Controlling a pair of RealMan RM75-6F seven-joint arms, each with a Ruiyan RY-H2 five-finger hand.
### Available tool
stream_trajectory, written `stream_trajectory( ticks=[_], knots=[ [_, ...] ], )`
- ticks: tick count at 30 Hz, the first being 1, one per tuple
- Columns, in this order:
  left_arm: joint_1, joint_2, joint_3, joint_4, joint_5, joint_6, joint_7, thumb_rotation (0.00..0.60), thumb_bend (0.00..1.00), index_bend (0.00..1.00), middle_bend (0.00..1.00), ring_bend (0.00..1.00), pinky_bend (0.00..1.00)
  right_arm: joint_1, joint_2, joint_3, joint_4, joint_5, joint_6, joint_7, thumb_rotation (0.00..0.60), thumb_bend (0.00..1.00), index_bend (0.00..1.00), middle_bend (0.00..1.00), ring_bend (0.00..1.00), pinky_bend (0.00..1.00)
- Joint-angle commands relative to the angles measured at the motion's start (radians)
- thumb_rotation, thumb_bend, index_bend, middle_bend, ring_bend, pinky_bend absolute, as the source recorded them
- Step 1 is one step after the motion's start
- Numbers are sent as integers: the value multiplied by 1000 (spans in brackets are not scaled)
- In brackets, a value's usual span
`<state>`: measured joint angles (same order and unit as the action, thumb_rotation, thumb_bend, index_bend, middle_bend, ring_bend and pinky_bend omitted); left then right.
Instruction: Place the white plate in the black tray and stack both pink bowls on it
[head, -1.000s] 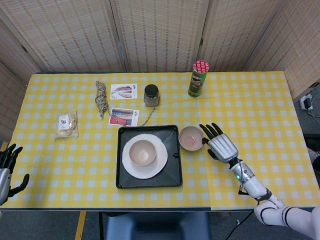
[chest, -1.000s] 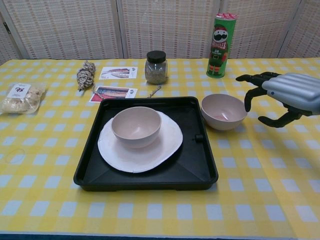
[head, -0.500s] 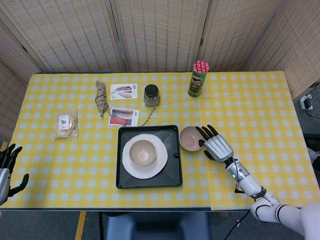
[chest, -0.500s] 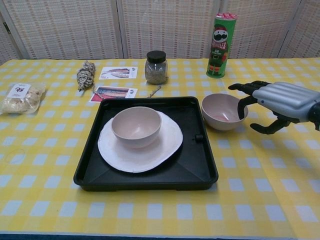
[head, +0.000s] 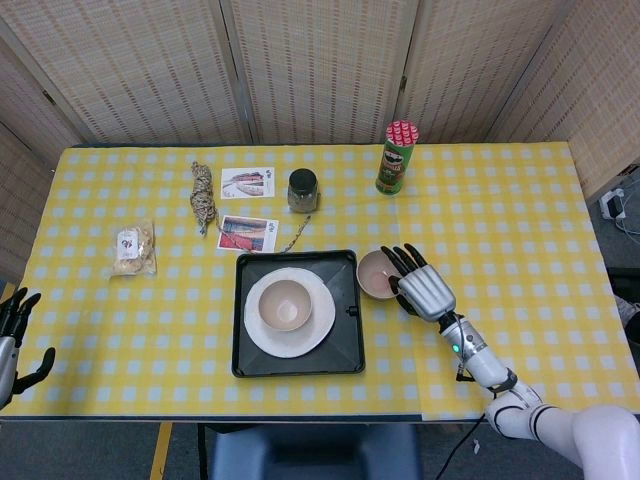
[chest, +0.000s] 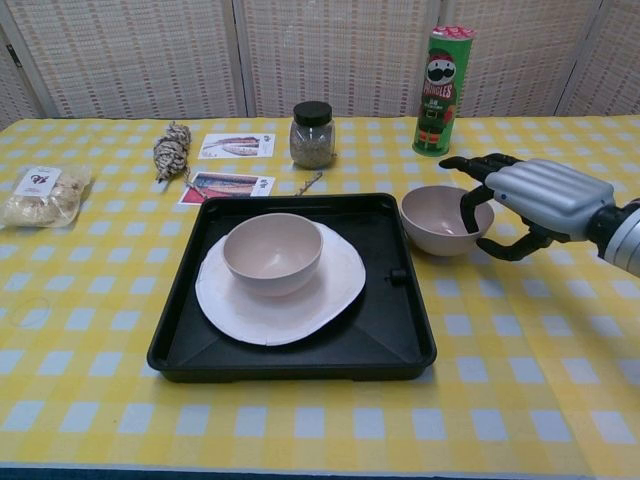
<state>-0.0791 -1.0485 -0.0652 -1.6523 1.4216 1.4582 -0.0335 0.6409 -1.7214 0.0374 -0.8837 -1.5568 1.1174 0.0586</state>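
We have brought our right hand (chest: 535, 200) in toward the second pink bowl (chest: 441, 220), which a second ago sat a clear gap away; now the fingers (chest: 468, 205) curl over its right rim and reach into the hollow, with the thumb low on the outer wall. From the chest view we judge the hand is only cupping the bowl: fingers and thumb stand apart around the rim and the bowl rests flat on the yellow checked tablecloth (head: 520, 230), so we call the hand released, holding nothing yet. The bowl itself has not shifted; it sits just beside the right edge of the black tray (chest: 390, 345). Inside that tray the white plate (chest: 340, 285) lies flat with the first pink bowl (chest: 272, 252) upright on it, so most of the task looks done. What remains, in our view, is to close on this bowl, lift it over the tray wall and nest it in the other. Our left hand (head: 12, 335) hangs off the table's near left corner, fingers spread and empty.
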Motion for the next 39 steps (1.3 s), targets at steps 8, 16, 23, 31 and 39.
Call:
stream_trajectory(
  ticks=[8, 16, 23, 31, 39],
  knots=[
    [-2, -1, 2, -2, 3, -2, 3, 600, 464, 0, 0, 0, 0, 6, 14, 23, -66, -41, 100, -1, 600, 472, 675, 76, 0, 0],
    [1, -1, 0, -8, -5, 1, 11, 600, 464, 0, 0, 0, 0, 42, 39, 42, -237, -70, 104, -103, 600, 473, 675, 76, 0, 0],
    [0, 1, 1, -8, 1, 0, 6, 600, 464, 0, 0, 0, 0, 106, 12, 73, -323, -69, 40, -171, 600, 472, 675, 76, 0, 0],
    [8, 13, 1, -6, 3, 10, -20, 600, 463, 0, 0, 0, 0, 153, -68, 87, -304, -44, -25, -187, 600, 471, 675, 77, 0, 0],
    [16, 20, 4, -8, 14, 23, -35, 600, 463, 0, 0, 0, 0, 166, -113, 86, -270, -31, -42, -180, 600, 471, 675, 77, 0, 0]
  ],
)
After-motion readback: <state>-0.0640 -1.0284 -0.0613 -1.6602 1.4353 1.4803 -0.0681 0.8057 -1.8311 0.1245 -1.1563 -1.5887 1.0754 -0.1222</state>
